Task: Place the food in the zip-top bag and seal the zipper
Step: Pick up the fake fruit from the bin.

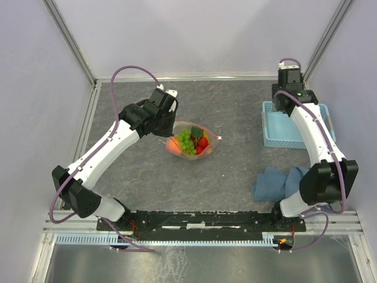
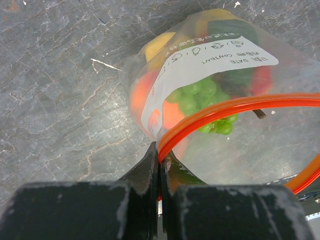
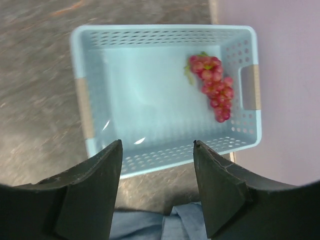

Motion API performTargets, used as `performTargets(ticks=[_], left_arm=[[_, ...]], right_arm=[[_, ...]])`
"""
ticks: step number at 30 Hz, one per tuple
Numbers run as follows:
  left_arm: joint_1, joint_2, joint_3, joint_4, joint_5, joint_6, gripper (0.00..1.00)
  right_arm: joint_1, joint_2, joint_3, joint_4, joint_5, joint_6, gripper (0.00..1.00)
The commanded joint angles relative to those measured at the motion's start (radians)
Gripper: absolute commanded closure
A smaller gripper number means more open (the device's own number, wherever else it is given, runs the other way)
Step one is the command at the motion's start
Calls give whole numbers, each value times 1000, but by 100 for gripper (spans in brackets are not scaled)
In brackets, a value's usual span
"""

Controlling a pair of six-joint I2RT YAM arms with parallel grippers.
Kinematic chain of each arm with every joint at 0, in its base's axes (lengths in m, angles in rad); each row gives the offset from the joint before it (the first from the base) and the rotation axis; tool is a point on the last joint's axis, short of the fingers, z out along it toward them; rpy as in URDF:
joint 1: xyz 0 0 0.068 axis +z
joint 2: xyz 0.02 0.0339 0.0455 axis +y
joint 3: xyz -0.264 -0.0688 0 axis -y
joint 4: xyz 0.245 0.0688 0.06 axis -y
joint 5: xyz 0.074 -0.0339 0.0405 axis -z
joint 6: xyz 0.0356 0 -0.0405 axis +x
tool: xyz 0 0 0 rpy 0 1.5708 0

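Observation:
The clear zip-top bag lies mid-table with green grapes, orange and yellow fruit and strawberries inside; its white label faces up. My left gripper is shut on the red-orange zipper at the bag's mouth, which stands open in a loop. It shows at the bag's left edge in the top view. My right gripper is open and empty above the light-blue basket, where a bunch of red grapes lies.
The basket stands at the right of the table under my right arm. A blue cloth lies in front of it, near the right arm's base. Enclosure walls close in the table on three sides.

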Motion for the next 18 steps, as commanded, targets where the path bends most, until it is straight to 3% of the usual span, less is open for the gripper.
performTargets(ticks=[1,7,13,18], left_arm=[[5,-37,8,57,31,60,97],[4,-23,12,57,1,58,97],[5,19,42,25,-23,41,97],[5,33,54,-12,-73,25,97]], right_arm=[[-118,59,-2,124,22,70,32],[-270,210,53,121,-72,87,27],[-377,341,149,94,-174,71,16],[-401,506,311,-8,-108,-12,12]])
